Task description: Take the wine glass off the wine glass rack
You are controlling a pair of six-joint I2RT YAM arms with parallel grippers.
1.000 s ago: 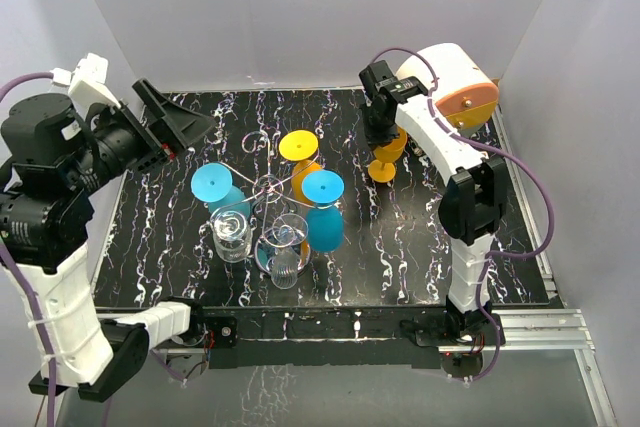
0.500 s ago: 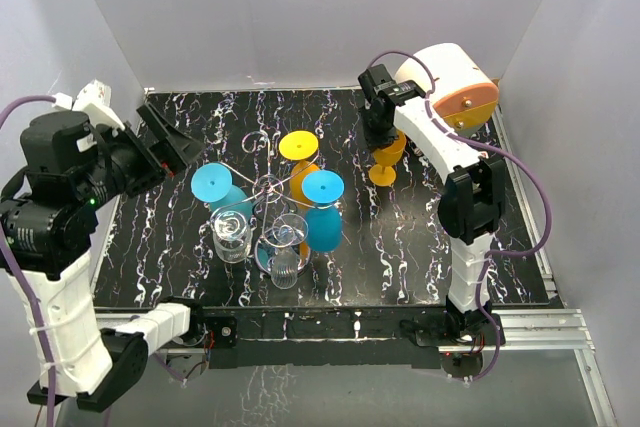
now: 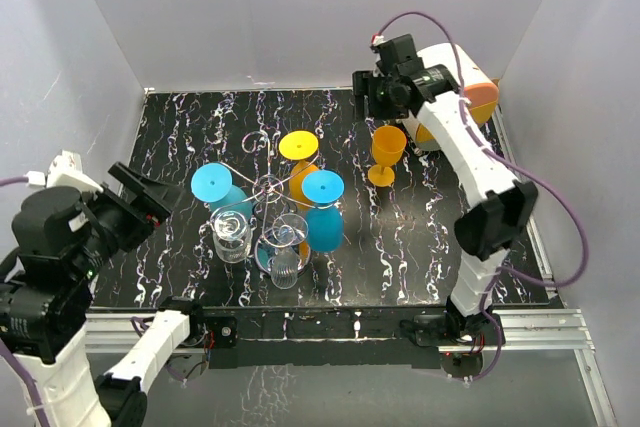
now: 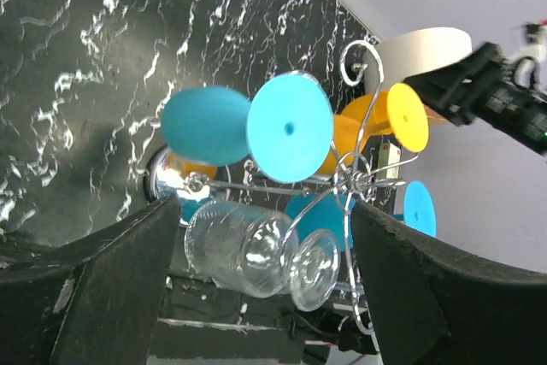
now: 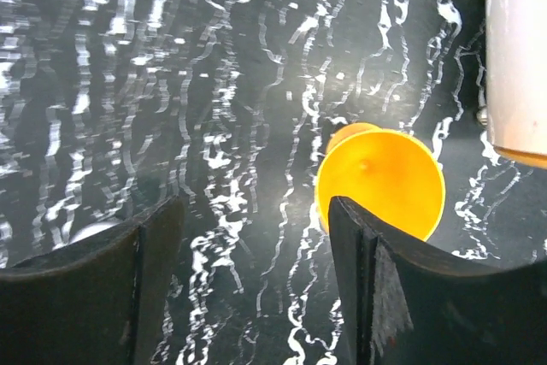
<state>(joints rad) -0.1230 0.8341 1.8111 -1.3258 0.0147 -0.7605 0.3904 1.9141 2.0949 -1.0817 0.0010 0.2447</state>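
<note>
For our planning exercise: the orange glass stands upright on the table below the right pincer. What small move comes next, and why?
Probably draw the right pincer up and away from the orange glass: its jaws are open and empty, and the glass stands alone.

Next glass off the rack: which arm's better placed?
Probably left. The left hand is open and faces the wine glass rack, a blue glass straight ahead. The right hand is open above the upright orange glass, away from the rack.
</note>
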